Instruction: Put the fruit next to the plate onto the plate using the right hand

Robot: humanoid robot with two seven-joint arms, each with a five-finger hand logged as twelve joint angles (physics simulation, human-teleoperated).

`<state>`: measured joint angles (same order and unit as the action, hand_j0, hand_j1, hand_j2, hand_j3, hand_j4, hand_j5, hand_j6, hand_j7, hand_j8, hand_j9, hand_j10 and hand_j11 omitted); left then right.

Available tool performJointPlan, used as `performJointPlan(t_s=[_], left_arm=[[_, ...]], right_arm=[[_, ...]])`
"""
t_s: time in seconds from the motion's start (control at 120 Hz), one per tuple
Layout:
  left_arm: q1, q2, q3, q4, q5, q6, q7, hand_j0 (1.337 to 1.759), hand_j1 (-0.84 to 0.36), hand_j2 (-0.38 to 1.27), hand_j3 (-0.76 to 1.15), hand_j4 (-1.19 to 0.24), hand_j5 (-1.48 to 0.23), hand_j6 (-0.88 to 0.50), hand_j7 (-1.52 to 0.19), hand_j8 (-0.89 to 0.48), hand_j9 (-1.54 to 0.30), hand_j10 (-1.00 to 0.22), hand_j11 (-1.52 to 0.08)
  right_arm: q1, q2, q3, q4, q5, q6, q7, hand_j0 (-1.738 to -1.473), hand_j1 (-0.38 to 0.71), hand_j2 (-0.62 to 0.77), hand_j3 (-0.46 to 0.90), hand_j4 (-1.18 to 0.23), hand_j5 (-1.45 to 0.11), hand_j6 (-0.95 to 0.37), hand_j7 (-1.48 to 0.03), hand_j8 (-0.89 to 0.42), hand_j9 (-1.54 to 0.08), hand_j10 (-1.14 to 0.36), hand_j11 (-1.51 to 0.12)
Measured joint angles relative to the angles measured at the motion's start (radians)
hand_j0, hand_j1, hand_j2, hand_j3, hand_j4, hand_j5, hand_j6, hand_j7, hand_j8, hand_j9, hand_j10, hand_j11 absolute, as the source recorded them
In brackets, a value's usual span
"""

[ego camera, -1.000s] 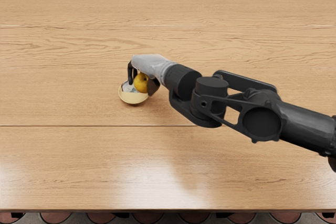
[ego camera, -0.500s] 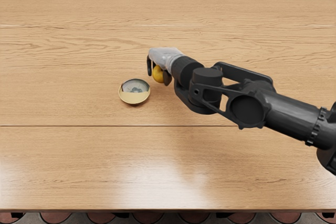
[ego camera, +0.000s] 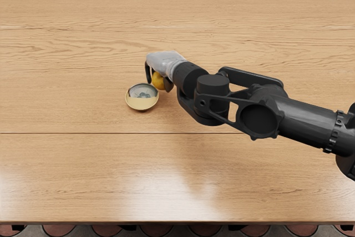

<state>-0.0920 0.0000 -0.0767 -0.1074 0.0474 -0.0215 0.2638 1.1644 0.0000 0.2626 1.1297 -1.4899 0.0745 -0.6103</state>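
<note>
Across the wide light-brown wooden table [ego camera: 83, 165], your dark grey jointed right arm [ego camera: 266, 117] has swung back to the left over the last half second, so its load sits closer to the plate than it did then. That arm enters from the right edge and stretches low across the table, elbow joints bulking at mid-picture and forearm angled up and left; you have no left arm in view. The small round plate with the yellow rim and greyish centre [ego camera: 136, 106] lies bare, just left of and below the wrist. Your pale-shelled right robot hand [ego camera: 160, 68] hangs beside the plate's upper right rim, its dark fingers curled around the small round yellow fruit [ego camera: 158, 80]. So the pick is done and the fruit is held, but it is off to the plate's side, not on it. You have the last short carry over the plate, the lowering and the release left.
</note>
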Motion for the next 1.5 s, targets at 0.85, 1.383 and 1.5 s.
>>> performJointPlan(t_s=[0.85, 1.383, 1.5], left_arm=[[0.000, 0.000, 0.000, 0.000, 0.000, 0.000, 0.000, 1.658, 0.33, 0.00, 0.00, -0.02, -0.02, -0.02, -0.02, -0.02, -0.02, -0.02, -0.02], [0.000, 0.000, 0.000, 0.000, 0.000, 0.000, 0.000, 1.658, 0.33, 0.00, 0.00, -0.02, -0.02, -0.02, -0.02, -0.02, -0.02, -0.02, -0.02], [0.000, 0.000, 0.000, 0.000, 0.000, 0.000, 0.000, 1.658, 0.33, 0.00, 0.00, -0.02, -0.02, -0.02, -0.02, -0.02, -0.02, -0.02, -0.02]], right_arm=[[-0.012, 0.000, -0.020, 0.062, 0.008, 0.004, 0.001, -1.650, 0.23, 0.08, 0.00, -0.68, -0.89, -0.45, -0.89, -0.46, -0.90, -0.68, -0.90], [-0.005, 0.000, -0.055, 0.040, 0.053, -0.040, 0.115, -1.655, 0.04, 0.05, 0.00, -0.43, -0.56, -0.31, -0.56, -0.32, -0.57, -0.43, -0.57], [-0.005, 0.000, -0.068, 0.035, 0.086, -0.069, 0.117, -1.656, -0.13, 0.03, 0.00, -0.24, -0.32, -0.18, -0.32, -0.18, -0.32, -0.24, -0.32]])
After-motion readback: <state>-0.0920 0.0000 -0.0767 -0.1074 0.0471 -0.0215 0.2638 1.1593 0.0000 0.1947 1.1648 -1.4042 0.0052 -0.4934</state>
